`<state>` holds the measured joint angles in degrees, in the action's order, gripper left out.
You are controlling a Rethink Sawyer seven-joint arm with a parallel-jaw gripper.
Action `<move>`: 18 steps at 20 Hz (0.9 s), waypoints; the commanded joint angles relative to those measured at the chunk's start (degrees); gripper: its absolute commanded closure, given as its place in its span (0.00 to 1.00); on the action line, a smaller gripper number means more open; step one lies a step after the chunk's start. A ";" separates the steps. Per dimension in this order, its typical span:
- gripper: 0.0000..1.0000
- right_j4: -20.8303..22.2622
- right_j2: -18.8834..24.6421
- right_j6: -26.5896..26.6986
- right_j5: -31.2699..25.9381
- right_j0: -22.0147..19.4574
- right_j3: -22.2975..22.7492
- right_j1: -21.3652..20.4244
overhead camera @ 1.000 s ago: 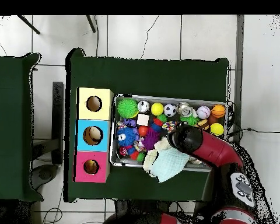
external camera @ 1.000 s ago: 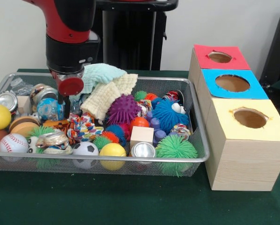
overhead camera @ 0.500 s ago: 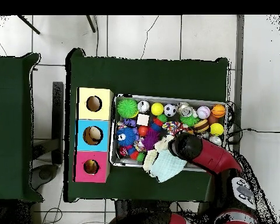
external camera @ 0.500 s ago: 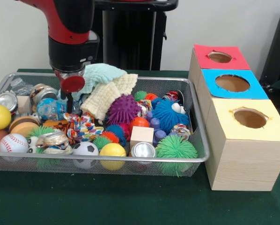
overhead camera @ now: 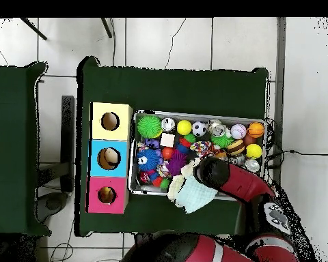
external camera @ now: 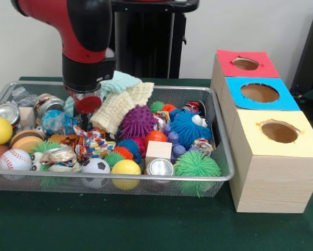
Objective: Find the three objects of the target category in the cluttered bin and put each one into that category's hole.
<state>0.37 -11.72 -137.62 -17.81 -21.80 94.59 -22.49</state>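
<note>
Claw (external camera: 86, 117), can't tell its grip state, hangs over the bin (external camera: 219, 130) beside the yellow washcloth (external camera: 117, 107); you'd want it clear before descending.

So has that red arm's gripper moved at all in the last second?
Yes. In the front view the gripper has drifted toward the purple spiky ball and away from the bin's crushed-can end, staying low over the toys.

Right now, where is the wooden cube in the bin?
In the front view, the wooden cube sits near the front rim of the bin, between the yellow ball and the green spiky ball, behind a silver can.
</note>
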 commanded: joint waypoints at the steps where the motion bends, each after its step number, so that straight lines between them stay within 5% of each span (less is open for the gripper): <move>1: 0.00 1.07 6.68 -2.78 3.53 0.85 -0.22 3.56; 18: 0.00 0.51 4.59 -1.71 -5.48 2.37 3.58 -5.61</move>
<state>0.39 -11.68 -137.62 -17.75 -20.71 94.62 -24.45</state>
